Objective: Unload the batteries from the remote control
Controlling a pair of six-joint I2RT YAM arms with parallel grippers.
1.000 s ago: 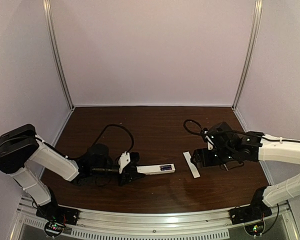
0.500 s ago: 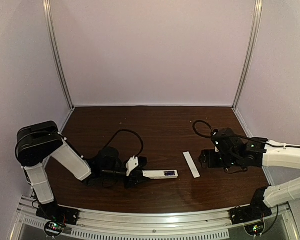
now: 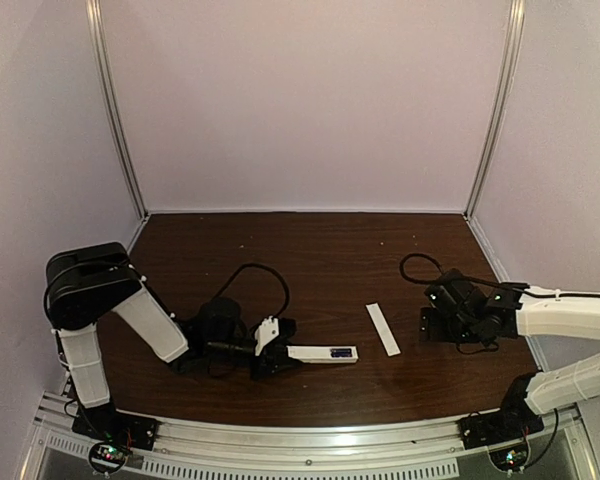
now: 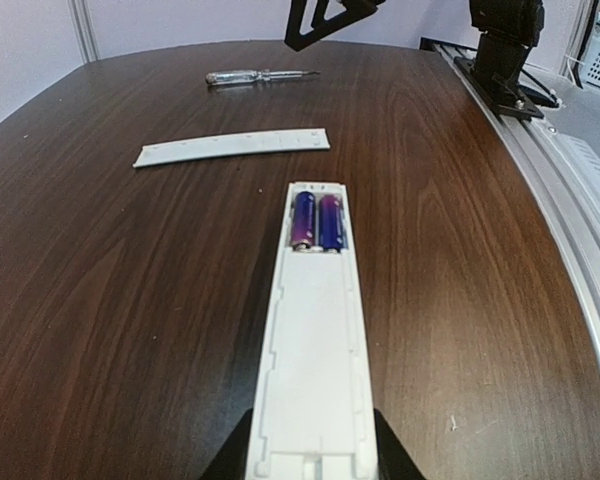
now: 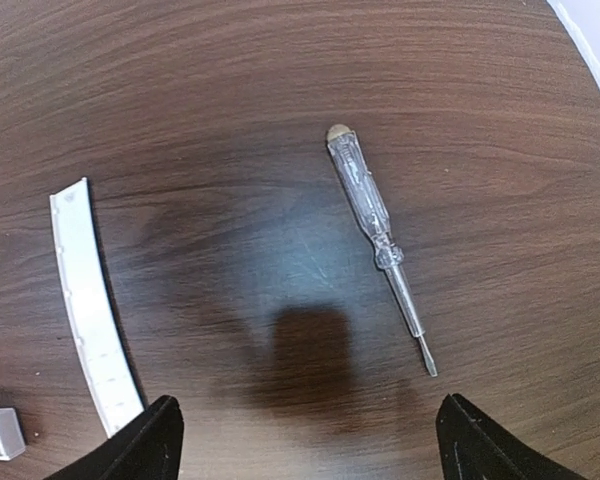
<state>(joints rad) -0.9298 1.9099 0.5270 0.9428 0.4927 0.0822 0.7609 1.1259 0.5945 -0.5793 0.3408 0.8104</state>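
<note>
The remote control is found close to the near edge of the table, a little left of the middle of that edge. It is laid lengthwise along the edge with its back side turned up. Its left end is gripped by the left gripper, whose two fingers are closed against the long sides of the white body. It cannot be told whether the remote rests fully on the wood.

The battery bay is uncovered at the right end of the remote. The batteries are seen inside it, two blue-purple cylinders lying side by side with a narrow gap between them.

The cover strip is placed flat on the table just to the right of the remote, apart from it, at a slant. It lies between the remote and the right gripper.

The right gripper is held above the table near the right edge. Its fingers are spread wide and nothing is held between them. In the right wrist view the screwdriver is seen lying on the wood below and ahead of it, well apart from the strip, with its metal tip pointed toward the gripper.
</note>
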